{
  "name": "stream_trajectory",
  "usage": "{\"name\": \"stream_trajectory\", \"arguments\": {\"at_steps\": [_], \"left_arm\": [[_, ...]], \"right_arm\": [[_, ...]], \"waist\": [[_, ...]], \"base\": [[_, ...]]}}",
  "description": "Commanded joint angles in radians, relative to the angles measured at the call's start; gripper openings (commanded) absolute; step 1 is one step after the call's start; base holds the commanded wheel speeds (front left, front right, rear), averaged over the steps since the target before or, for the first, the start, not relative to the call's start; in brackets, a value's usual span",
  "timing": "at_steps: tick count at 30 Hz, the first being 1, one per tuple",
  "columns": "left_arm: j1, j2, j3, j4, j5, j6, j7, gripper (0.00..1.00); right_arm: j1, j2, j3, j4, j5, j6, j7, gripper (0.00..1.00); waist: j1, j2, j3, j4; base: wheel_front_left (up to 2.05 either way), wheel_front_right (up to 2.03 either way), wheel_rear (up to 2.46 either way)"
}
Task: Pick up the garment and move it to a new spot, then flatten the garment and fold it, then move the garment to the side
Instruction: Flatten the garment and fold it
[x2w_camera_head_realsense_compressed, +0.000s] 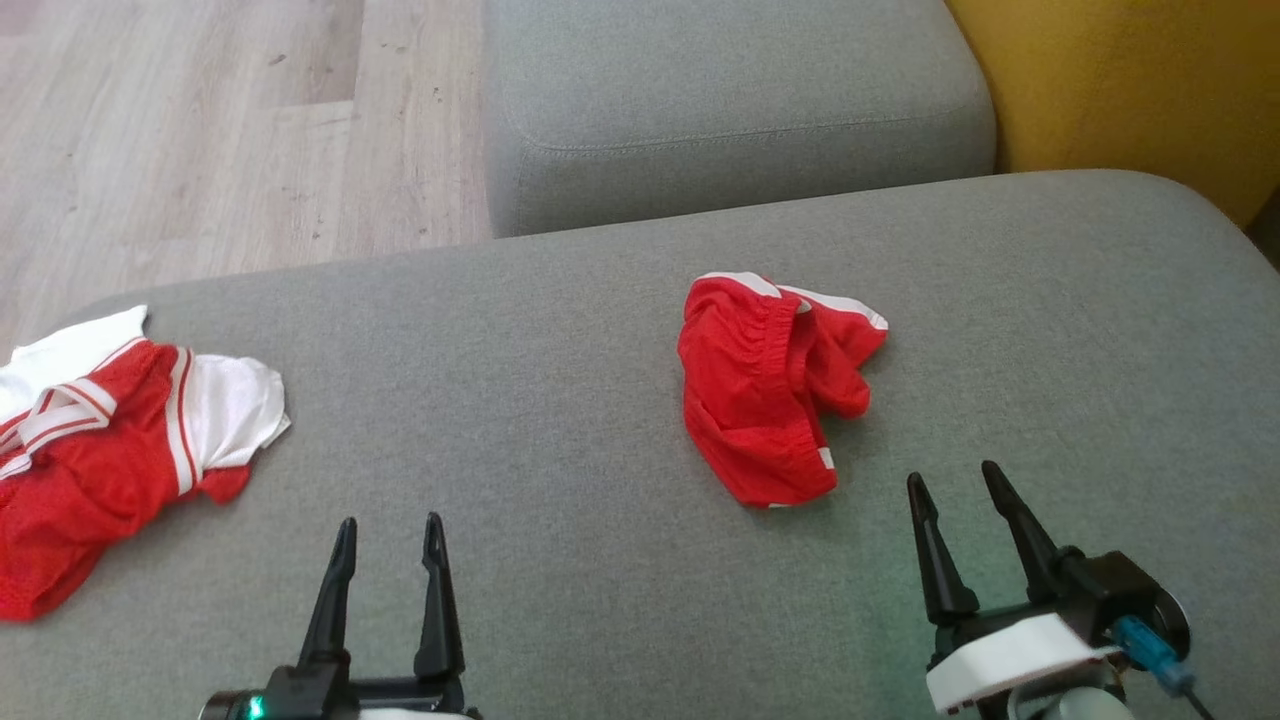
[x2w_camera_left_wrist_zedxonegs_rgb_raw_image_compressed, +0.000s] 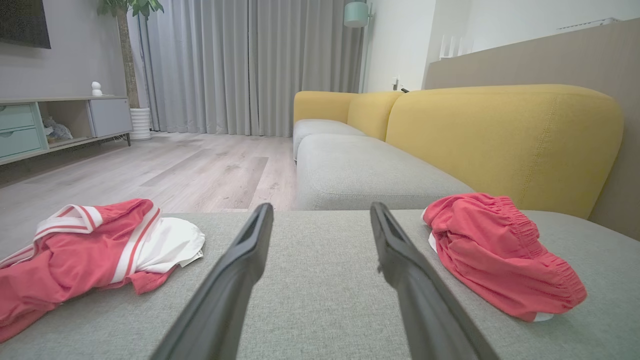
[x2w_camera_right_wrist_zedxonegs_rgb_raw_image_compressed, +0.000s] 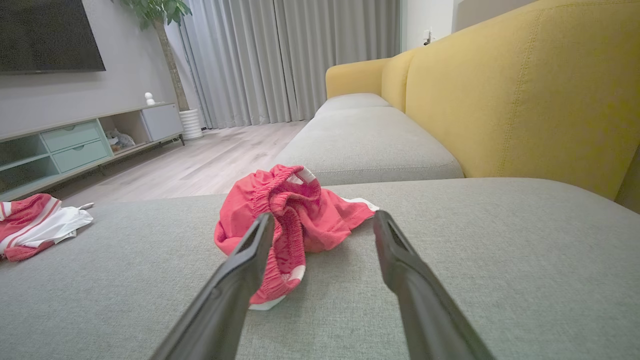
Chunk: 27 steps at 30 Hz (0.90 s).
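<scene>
Shorts (x2w_camera_head_realsense_compressed: 770, 390), red and crumpled, lie mid-cushion on the grey sofa seat (x2w_camera_head_realsense_compressed: 600, 600) in our head view. From our right gripper (x2w_camera_head_realsense_compressed: 952, 474) they sit near, at about eleven o'clock. From our left gripper (x2w_camera_head_realsense_compressed: 390, 520) they are well apart, toward two o'clock. Both grippers stand spread and empty. The heap's long axis runs roughly twelve to six. A red-and-white jersey (x2w_camera_head_realsense_compressed: 110, 450) lies at about ten o'clock of the left gripper.

In our left wrist view the spread fingers frame bare cushion, with the shorts (x2w_camera_left_wrist_zedxonegs_rgb_raw_image_compressed: 500, 250) off at two o'clock and the jersey (x2w_camera_left_wrist_zedxonegs_rgb_raw_image_compressed: 90, 250) at ten.

In our right wrist view the shorts (x2w_camera_right_wrist_zedxonegs_rgb_raw_image_compressed: 300, 210) lie ahead at twelve, just past the fingertips, their bulk leaning toward eleven. We judge the right arm the nearer one for the pick, taking the shorts as the garment meant.
</scene>
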Motion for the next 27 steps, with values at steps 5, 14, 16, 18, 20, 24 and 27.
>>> {"name": "stream_trajectory", "arguments": {"at_steps": [5, 14, 16, 18, 20, 24, 27], "left_arm": [[-0.024, 0.000, 0.024, -0.023, 0.001, 0.006, -0.006, 1.00], [-0.024, 0.000, 0.009, -0.014, -0.002, 0.007, -0.006, 1.00], [-0.024, 0.000, 0.006, -0.014, -0.003, 0.008, -0.006, 1.00], [-0.024, 0.000, 0.001, -0.013, -0.002, 0.006, -0.006, 1.00], [-0.027, 0.000, -0.010, -0.009, 0.004, 0.001, -0.006, 1.00], [-0.065, 0.000, -0.062, 0.004, 0.021, -0.021, -0.006, 1.00], [-0.127, 0.000, -0.132, 0.017, 0.036, -0.047, -0.006, 1.00]], "right_arm": [[-0.019, -0.001, 0.022, -0.021, -0.004, 0.007, -0.002, 1.00], [-0.016, -0.001, 0.020, -0.019, -0.009, 0.007, -0.002, 1.00], [-0.017, -0.001, 0.020, -0.020, -0.011, 0.007, -0.002, 1.00], [-0.018, -0.001, 0.021, -0.022, -0.011, 0.007, -0.002, 1.00], [-0.021, -0.001, 0.025, -0.023, -0.011, 0.007, -0.002, 1.00], [-0.036, -0.002, 0.035, -0.032, -0.011, 0.007, -0.002, 1.00], [-0.050, -0.005, 0.044, -0.044, -0.014, 0.007, -0.002, 1.00]], "waist": [[0.0000, 0.0000, -0.004, 0.003], [0.0000, 0.0000, -0.012, 0.004], [0.0000, 0.0000, -0.012, 0.002], [0.0000, 0.0000, -0.010, -0.001], [0.0000, 0.0000, -0.005, -0.009], [0.0000, 0.0000, 0.014, -0.042], [0.0000, 0.0000, 0.037, -0.081]], "base": [[0.00, 0.00, 0.00], [0.00, 0.00, 0.00], [0.00, 0.00, 0.00], [0.00, 0.00, 0.00], [0.00, 0.00, 0.00], [0.00, 0.00, 0.00], [0.00, 0.00, 0.00]]}}
